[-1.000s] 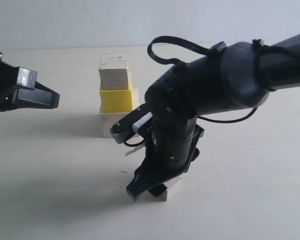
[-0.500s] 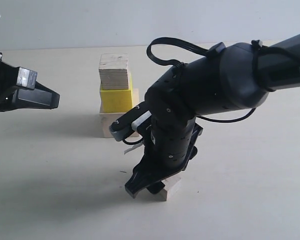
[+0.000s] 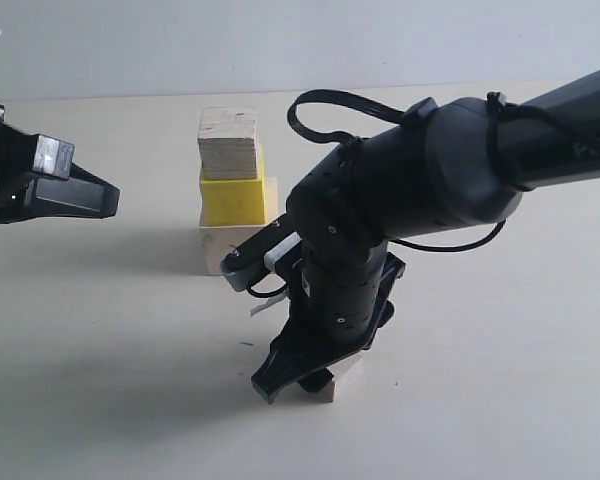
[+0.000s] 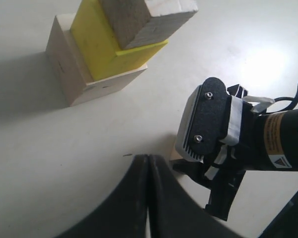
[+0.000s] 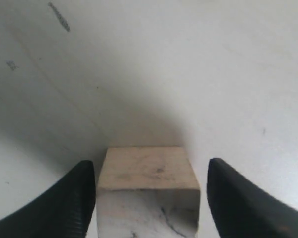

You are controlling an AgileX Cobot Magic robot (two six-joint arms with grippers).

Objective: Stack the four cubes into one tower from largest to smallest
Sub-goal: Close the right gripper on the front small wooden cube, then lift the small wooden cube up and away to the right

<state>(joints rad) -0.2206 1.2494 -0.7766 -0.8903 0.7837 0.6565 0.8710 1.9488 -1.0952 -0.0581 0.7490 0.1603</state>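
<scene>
Pale small cube (image 5: pixel 148 191) sits inside parted right claw (image 5: pixel 149 171).

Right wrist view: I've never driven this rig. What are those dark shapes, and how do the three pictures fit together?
Two black robot arms work over a pale table. The exterior view shows the whole scene; each wrist view looks along one arm's gripper. Those dark shapes are the right gripper's fingers, open either side of the smallest wooden cube, which rests on the table. The left gripper is shut and empty. Farther back stands a stack: large pale cube, yellow cube, plywood cube on top.
</scene>
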